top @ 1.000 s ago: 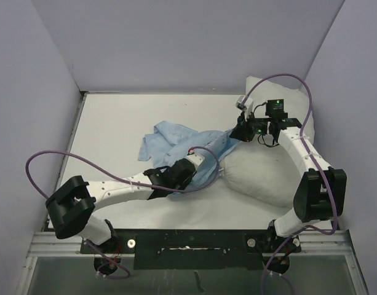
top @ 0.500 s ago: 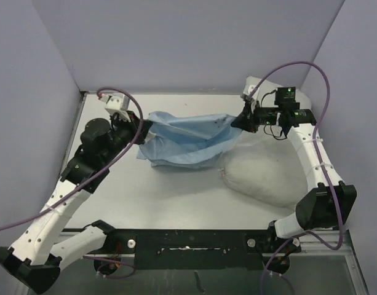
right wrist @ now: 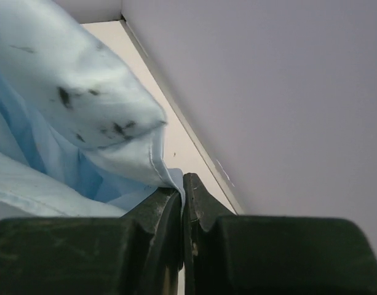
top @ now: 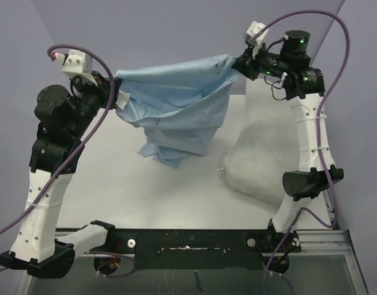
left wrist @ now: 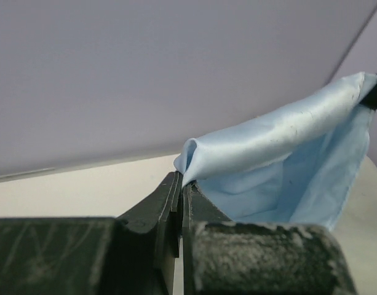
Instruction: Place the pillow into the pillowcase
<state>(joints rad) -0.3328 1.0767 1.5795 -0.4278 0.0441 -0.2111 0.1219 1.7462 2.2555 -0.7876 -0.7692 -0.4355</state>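
Left tool (top: 114,98), right tool (top: 243,65) each pinching pillowcase (top: 176,104) corner, cloth hanging aloft. Pillow (top: 262,172) outside it, right on table (top: 114,178). Insertion not begun.

Light-blue pillowcase (top: 176,98) taut in mid-air between left tool (top: 117,98) and right tool (top: 240,64); pillow (top: 257,169) on table (top: 114,181) below

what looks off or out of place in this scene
Nothing damaged or spilled. The pillowcase has small dark specks near the corner pinched by the right gripper, and its lower part hangs bunched. The pillow lies outside it on the table.
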